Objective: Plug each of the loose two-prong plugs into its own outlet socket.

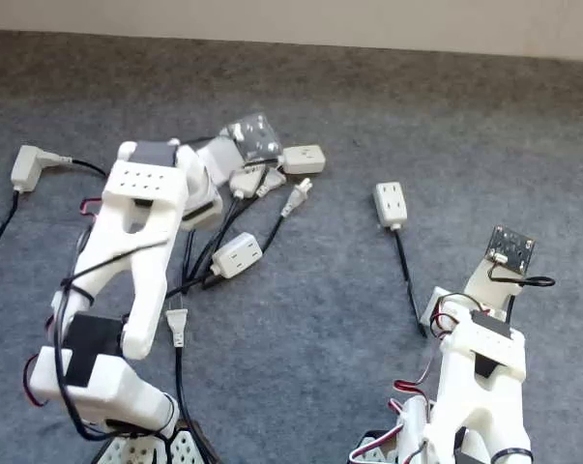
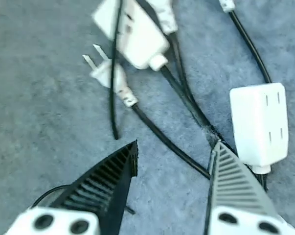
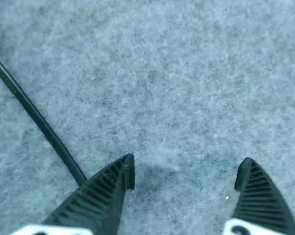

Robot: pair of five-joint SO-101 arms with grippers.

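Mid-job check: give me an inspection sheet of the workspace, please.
Surface: grey carpet, flat.
Job's things: loose plug unplugged, prongs bare; outlet socket empty; lone socket empty.
Clutter: nothing seen.
Grippers: left gripper open above the cables; right gripper open over bare carpet.
Cables: black cables tangled between the sockets.
Surroundings: pale wall at the far edge.

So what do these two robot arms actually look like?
The left arm and right arm are chunky white plastic shells with black motor blocks and thin red and black wires looped along them. The left end effector and right end effector each have two ribbed, pointed fingers.
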